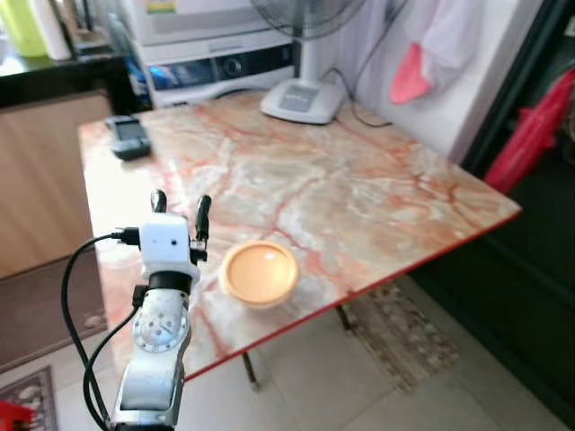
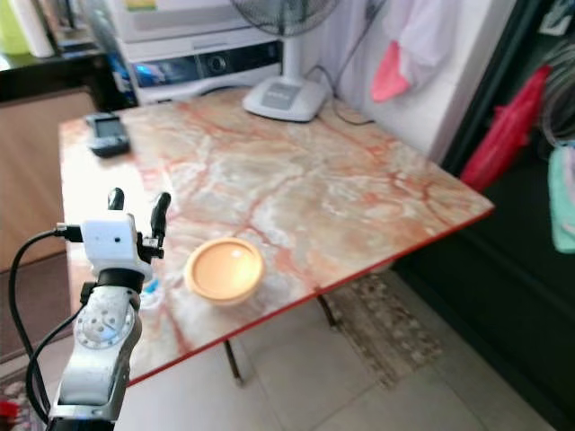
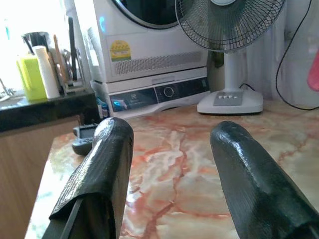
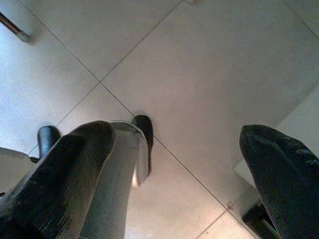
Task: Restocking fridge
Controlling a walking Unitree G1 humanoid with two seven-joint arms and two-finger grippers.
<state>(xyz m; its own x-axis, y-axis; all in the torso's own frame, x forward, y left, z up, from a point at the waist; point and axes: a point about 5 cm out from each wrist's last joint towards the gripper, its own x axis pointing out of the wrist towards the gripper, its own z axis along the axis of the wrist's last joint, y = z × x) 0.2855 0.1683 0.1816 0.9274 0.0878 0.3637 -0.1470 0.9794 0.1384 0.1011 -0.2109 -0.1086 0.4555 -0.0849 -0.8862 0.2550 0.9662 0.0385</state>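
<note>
A round orange bowl (image 1: 259, 273) sits near the front edge of the marble table (image 1: 359, 189). My left gripper (image 1: 181, 208) is raised over the table's front left part, just left of the bowl, open with nothing between its two black fingers (image 3: 104, 174). In the left wrist view the fingers point across the tabletop toward the far end. My right gripper (image 4: 174, 164) hangs low, open, facing the tiled floor (image 4: 199, 74).
A standing fan (image 1: 304, 94) and its cable rest at the table's far end, with a stacked white appliance (image 1: 207, 45) behind. A dark phone-like device (image 1: 128, 137) lies at the far left corner. A rug (image 1: 400, 337) lies under the table, and red cloth (image 1: 530, 135) hangs at right.
</note>
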